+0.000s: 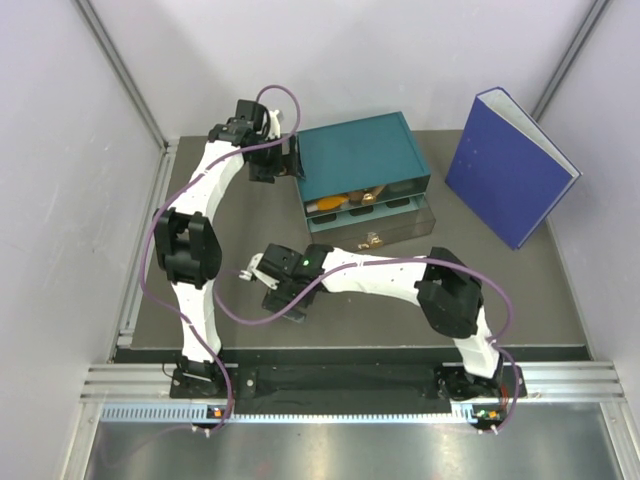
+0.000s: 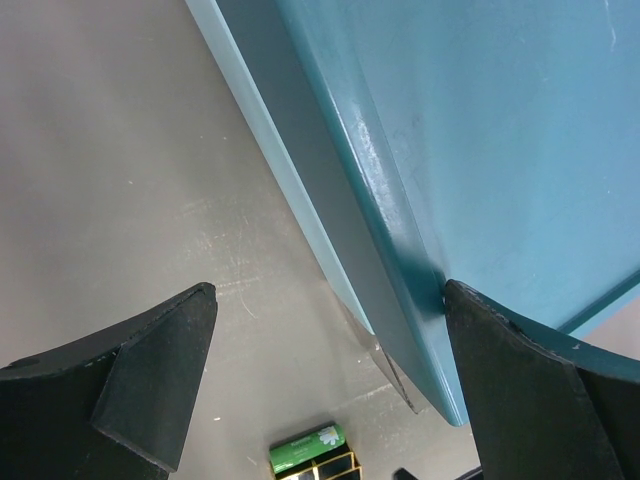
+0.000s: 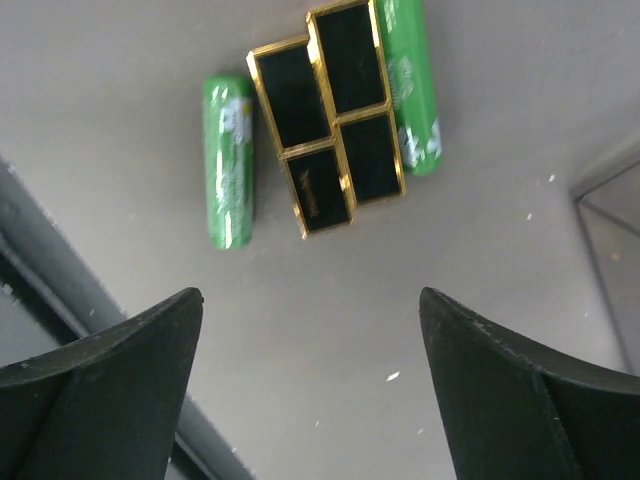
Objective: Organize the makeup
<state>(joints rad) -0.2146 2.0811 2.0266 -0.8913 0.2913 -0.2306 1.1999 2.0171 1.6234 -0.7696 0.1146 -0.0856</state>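
1. Near the middle of the table [image 1: 520, 290], the right gripper [image 3: 310, 295] hovers with fingers spread wide over the black-and-gold cases [image 3: 330, 115], which lie pressed together.
2. Flanking them, two green capsules: one [image 3: 410, 85] touching, one [image 3: 228, 160] just apart.
3. The left gripper [image 2: 328, 290], jaws apart, has the teal drawer box [image 1: 360, 150] edge between its fingers.

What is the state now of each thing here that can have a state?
Left gripper: open, at the edge of the teal drawer box.
Right gripper: open, empty, above the black-and-gold cases.
Lower drawer: pulled out.
Blue binder: closed, standing.
Green tubes: lying, unheld, one on either side of the cases.
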